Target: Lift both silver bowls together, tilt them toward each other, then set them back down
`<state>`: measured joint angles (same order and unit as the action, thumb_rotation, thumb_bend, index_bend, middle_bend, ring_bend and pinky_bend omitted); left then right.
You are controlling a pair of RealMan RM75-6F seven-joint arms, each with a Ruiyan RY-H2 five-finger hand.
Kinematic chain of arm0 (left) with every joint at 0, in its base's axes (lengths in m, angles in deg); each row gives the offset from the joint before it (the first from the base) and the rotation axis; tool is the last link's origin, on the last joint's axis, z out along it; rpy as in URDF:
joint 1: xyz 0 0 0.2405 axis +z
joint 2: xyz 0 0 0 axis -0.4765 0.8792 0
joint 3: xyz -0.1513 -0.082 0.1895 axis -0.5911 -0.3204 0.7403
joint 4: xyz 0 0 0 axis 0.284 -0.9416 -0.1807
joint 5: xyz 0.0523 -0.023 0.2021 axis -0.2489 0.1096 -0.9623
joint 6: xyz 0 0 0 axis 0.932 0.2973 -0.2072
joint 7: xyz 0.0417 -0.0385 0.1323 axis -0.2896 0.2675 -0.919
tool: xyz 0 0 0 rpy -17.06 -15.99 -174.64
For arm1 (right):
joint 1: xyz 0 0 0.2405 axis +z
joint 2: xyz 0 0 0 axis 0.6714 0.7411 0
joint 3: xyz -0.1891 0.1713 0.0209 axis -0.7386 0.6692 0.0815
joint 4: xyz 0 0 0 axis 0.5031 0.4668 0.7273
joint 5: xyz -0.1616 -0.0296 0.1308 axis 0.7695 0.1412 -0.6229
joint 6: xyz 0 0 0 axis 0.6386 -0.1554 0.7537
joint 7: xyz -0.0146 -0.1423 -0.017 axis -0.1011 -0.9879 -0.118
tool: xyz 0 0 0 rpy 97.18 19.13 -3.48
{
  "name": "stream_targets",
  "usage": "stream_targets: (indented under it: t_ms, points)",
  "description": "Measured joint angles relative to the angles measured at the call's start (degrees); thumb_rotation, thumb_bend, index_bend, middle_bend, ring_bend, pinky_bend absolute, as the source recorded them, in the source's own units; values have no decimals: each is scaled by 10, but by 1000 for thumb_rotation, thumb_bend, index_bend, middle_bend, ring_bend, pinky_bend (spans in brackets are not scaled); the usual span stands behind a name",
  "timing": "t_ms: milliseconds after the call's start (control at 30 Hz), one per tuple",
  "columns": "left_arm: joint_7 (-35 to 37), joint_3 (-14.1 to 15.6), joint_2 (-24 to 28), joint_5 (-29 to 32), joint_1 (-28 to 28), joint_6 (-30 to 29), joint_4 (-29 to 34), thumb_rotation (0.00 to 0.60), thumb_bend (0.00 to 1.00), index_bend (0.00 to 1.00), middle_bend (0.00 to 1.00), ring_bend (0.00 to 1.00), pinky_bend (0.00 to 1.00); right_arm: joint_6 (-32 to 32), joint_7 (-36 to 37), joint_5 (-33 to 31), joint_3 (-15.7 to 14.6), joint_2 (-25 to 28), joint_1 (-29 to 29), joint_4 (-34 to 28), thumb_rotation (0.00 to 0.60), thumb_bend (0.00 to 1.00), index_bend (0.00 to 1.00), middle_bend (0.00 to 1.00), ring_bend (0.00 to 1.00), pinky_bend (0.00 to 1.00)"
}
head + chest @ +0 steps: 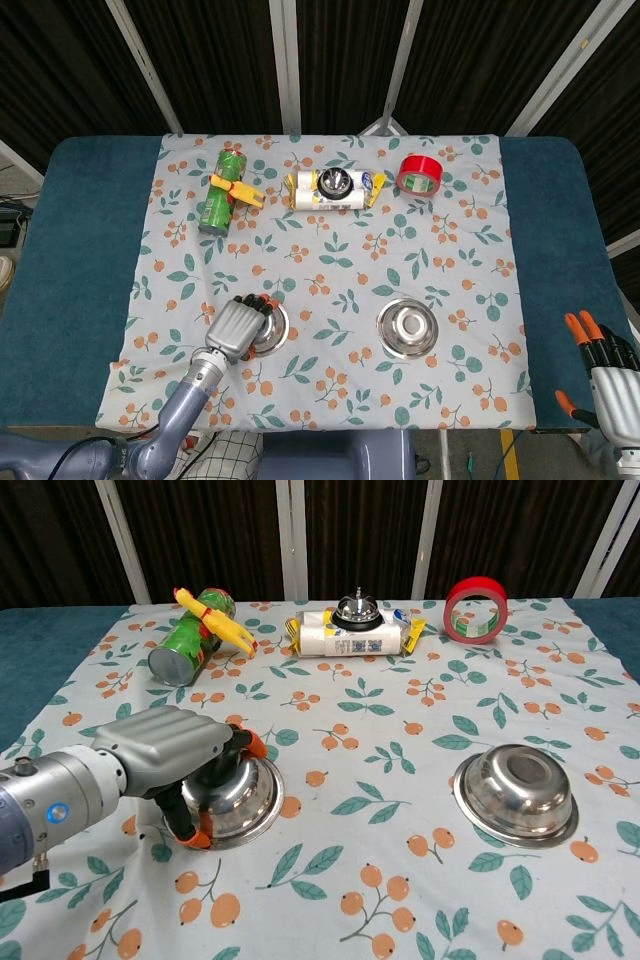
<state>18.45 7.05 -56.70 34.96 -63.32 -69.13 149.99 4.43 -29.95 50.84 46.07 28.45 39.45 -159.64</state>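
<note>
The left hand [170, 750] is cupped over the near-left bowl [232, 800], fingers curled down around its rim, gripping it on the flowered cloth [400, 880]. That bowl sits upside down, shiny steel. The right hand [605, 365] hangs off the table edge, fingers apart, holding nothing. The other bowl [515, 792], also overturned, rests untouched at near right

Blue table [70, 260] under floral cloth [330, 260]

The left hand [170, 750] had a silver-grey metallic shell, black fingers and orange fingertips. Its grey cylindrical forearm [50, 805] bore a small blue dot. The right hand [608, 372], at the frame's lower right, showed the same colours.
</note>
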Motion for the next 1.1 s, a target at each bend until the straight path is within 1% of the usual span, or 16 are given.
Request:
stream_targets:
  t_ms: [167,333,433,633,867,967,1100]
  points:
    - [15,7,12,-16,-2,-14,15,600,409,467,591,460,643,-2,-5,-1,0,-2,1,-1,600,267,0,0,0,117]
    - [43,11,32,-48,1,-28,31,600,434,478,610,475,659,-4,-12,-2,1,-6,4,0,600,268,0,0,0,117]
    - [73,15,56,-71,5,-35,49,600,439,481,612,477,661,-6,-16,4,2,-12,8,3,600,267,0,0,0,117]
    - [126,25,140,-114,18,-49,105,600,441,481,612,477,662,-31,-20,8,7,-26,28,10,600,268,0,0,0,117]
    - [181,38,244,-166,41,-79,170,600,441,482,612,477,661,-107,-56,2,20,-48,83,-11,600,267,0,0,0,117]
    - [217,46,283,-198,55,-92,187,600,441,482,612,477,661,-155,-74,-10,27,-66,114,-20,600,266,0,0,0,117]
    - [255,61,330,-245,75,-112,200,600,443,482,612,477,661,-224,-108,-41,38,-108,162,-28,600,267,0,0,0,117]
